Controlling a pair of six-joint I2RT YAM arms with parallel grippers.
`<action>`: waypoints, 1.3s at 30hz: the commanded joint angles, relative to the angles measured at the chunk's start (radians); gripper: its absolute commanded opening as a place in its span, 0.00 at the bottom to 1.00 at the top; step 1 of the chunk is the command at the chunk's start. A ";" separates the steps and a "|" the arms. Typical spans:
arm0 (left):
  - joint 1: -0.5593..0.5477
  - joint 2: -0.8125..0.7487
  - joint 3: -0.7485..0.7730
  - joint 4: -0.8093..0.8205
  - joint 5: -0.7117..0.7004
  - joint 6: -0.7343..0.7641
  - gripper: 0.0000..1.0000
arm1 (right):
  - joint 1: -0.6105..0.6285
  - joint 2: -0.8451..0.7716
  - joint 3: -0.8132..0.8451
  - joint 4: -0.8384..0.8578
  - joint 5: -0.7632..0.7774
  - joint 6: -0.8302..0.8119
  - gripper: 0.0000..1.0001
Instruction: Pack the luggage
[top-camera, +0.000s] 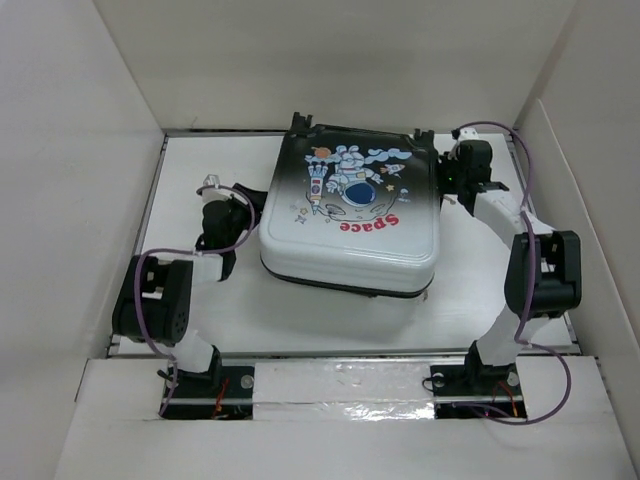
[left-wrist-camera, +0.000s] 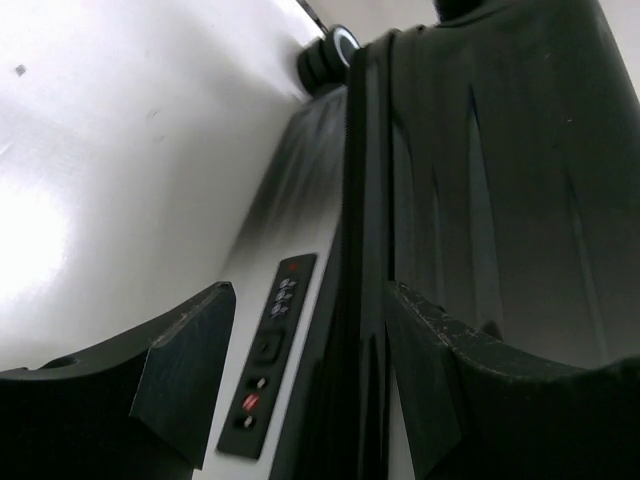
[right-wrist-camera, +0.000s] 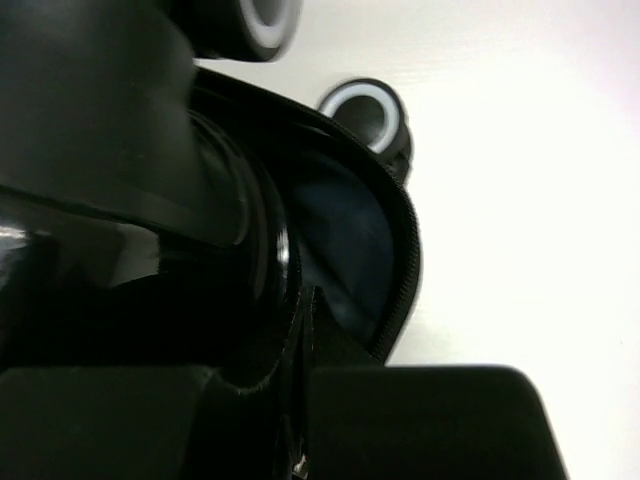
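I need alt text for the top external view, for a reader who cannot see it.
A black-to-white suitcase with a cartoon astronaut and red "Space" print lies flat, face up, on a white table. The left gripper is at its left side, the right gripper at its far right corner.

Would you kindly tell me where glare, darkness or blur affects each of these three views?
Top external: sharp, evenly lit, soft shadow under the suitcase. Left wrist: table blown out white, suitcase underexposed. Right wrist: nearly black and blurred up close; only two wheels and bright table read.
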 joint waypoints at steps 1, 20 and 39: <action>-0.145 -0.146 -0.052 0.085 0.090 0.017 0.59 | 0.223 0.045 0.177 -0.040 -0.338 0.035 0.00; -0.107 0.018 0.419 -0.237 0.106 0.057 0.60 | 0.090 -0.191 0.053 -0.023 -0.259 0.217 0.64; 0.038 -0.371 0.244 -0.300 -0.187 0.017 0.65 | 0.155 -1.174 -0.694 -0.239 -0.240 0.128 0.06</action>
